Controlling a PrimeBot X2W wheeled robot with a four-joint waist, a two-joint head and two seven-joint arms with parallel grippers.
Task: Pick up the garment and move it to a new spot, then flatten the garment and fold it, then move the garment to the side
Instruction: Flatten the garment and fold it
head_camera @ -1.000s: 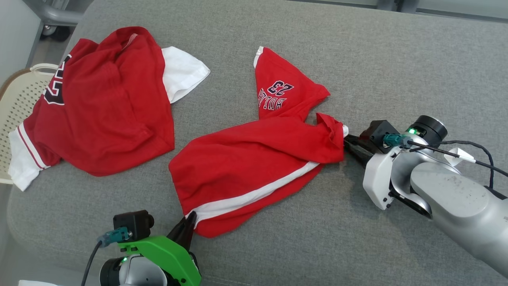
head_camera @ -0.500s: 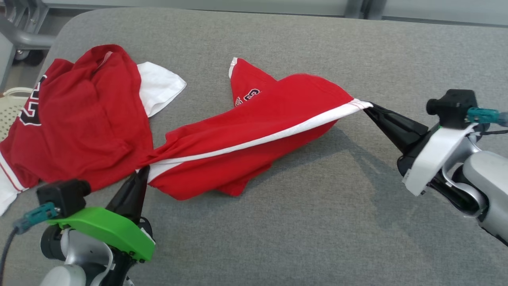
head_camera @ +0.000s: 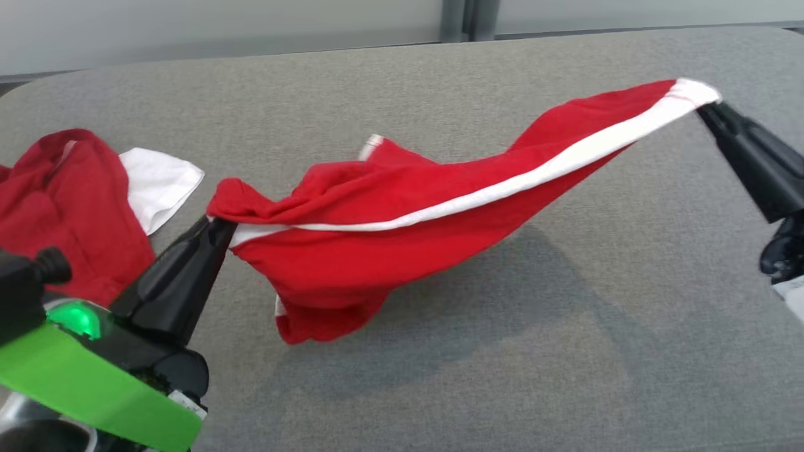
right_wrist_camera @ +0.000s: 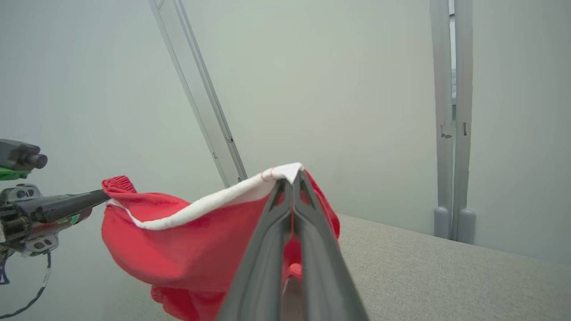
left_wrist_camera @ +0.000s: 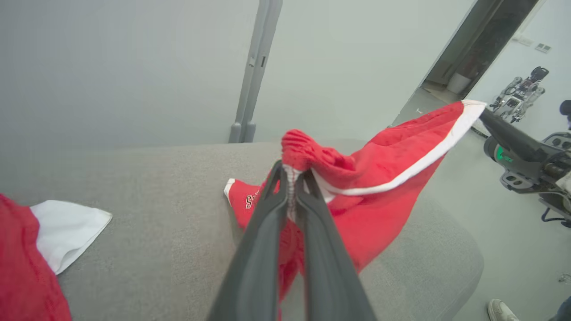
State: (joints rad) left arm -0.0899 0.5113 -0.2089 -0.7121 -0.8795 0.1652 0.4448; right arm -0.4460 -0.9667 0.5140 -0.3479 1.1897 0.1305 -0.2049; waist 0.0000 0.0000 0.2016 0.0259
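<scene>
Left gripper (head_camera: 218,225): your dark fingers are pinched tight on the gathered, elastic-looking edge of the red shorts (head_camera: 389,251), cloth bunched just past the tips. Outboard of that hand, a second red-and-white garment (head_camera: 69,207) lies crumpled on the grey cushion (head_camera: 502,351); keep off it. From your left tips the shorts run rightward and upward. The long axis follows the white side stripe (head_camera: 502,188) to your right gripper (head_camera: 706,108), clamped on the white-trimmed corner. The right end rides higher. Both hands hold, so neither is nearer. The fabric is soft, limp knit, and its belly sags below the line between your hands, off the coarse woven cushion. One lettered leg end (left_wrist_camera: 243,200) droops beyond your left fingers; contact with the cushion is unclear. Judgement: lower both hands together, stripe taut.
</scene>
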